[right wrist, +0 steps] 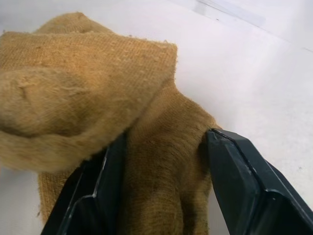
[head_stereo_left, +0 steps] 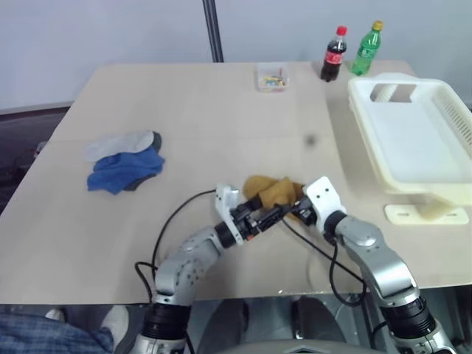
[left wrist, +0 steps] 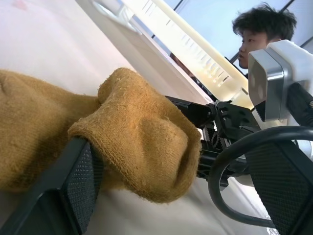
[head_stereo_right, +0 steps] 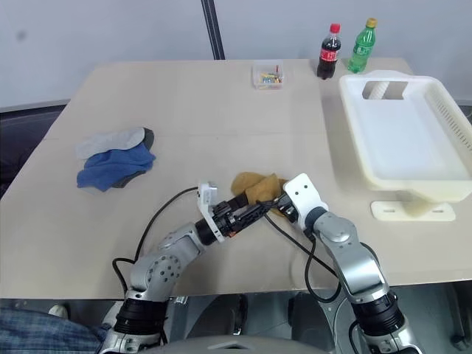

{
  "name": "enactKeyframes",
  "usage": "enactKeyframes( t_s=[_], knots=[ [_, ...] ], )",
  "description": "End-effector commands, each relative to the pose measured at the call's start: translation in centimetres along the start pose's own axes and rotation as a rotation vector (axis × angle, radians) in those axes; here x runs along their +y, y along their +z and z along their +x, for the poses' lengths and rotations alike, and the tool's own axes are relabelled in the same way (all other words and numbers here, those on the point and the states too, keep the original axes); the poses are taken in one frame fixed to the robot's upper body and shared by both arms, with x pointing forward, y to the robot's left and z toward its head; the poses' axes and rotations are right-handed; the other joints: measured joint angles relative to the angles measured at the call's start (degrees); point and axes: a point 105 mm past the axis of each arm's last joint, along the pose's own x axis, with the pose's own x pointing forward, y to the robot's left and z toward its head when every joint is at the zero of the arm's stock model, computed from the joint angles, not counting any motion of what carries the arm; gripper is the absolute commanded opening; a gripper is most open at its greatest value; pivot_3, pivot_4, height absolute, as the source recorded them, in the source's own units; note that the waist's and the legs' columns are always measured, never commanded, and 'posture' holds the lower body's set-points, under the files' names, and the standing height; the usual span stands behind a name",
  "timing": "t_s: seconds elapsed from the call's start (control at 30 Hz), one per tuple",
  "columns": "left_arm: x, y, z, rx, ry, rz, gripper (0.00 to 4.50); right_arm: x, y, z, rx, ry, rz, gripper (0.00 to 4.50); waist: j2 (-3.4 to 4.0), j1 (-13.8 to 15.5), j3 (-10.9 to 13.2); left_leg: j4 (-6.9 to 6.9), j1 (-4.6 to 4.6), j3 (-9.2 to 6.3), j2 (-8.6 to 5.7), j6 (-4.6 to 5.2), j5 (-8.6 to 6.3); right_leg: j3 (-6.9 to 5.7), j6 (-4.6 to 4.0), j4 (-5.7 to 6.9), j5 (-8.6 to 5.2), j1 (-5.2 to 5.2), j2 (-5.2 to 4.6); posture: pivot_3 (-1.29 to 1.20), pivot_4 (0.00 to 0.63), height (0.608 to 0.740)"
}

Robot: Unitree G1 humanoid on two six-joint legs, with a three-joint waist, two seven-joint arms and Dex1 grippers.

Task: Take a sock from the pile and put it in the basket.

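Sock (right wrist: 161,161) in right pincer (right wrist: 164,188)

No legible text anywhere on the desk (head_stereo_left: 184,103). Cola bottle (head_stereo_left: 334,54) at the far edge has a red label, Coca-Cola style, but the lettering is too small to read. Green bottle (head_stereo_left: 366,49) just beside it, toward the far right corner, carries a label band, also unreadable. Small clear box (head_stereo_left: 271,77) near the far edge holds coloured bits, no print made out. Cream basket (head_stereo_left: 442,188) along the right edge: no markings or numbers seen on its walls.
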Motion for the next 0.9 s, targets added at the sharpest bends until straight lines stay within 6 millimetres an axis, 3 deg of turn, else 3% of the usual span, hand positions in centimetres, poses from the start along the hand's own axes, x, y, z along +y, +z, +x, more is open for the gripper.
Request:
enactKeyframes(
  t_s=[0.03, 0.37, 0.57, 0.9],
  knots=[
    [-1.2, 2.9, -0.8, -0.103, -0.05, 0.086, 4.48, 0.5, -0.7, -0.4, 0.023, 0.025, 0.001, 2.73, 0.0, 0.0, 0.0, 0.0, 0.0, 0.01, 0.0, 0.0, 0.0, 0.0, 0.0, 0.0, 0.0, 0.0, 0.0, 0.0, 0.15, 0.74],
    [-2.4, 4.3, -1.1, -0.141, -0.15, 0.23, 4.48, 0.7, -0.8, -0.2, 0.026, 0.03, 0.008, 2.73, 0.01, 0.0, 0.0, -0.01, 0.0, 0.02, -0.01, 0.0, 0.0, 0.0, 0.0, 0.0, 0.0, 0.0, 0.01, 0.0, 0.15, 0.74],
    [-3.9, 2.0, -1.0, -0.027, -0.258, 0.198, 4.48, 0.7, -0.8, -0.3, 0.025, 0.024, 0.014, 2.73, 0.01, 0.0, 0.0, -0.02, 0.0, 0.02, 0.0, 0.01, -0.01, 0.0, 0.0, -0.01, 0.0, 0.0, 0.01, 0.0, 0.15, 0.74],
    [-2.2, 0.0, -0.7, 0.112, -0.19, 0.204, 4.48, 0.9, -0.9, -0.4, 0.026, 0.023, 0.019, 2.73, 0.01, 0.0, 0.0, -0.02, 0.02, 0.02, -0.01, 0.1, -0.05, 0.0, 0.0, 0.0, 0.0, 0.02, 0.04, 0.0, 0.15, 0.74]
  ],
)
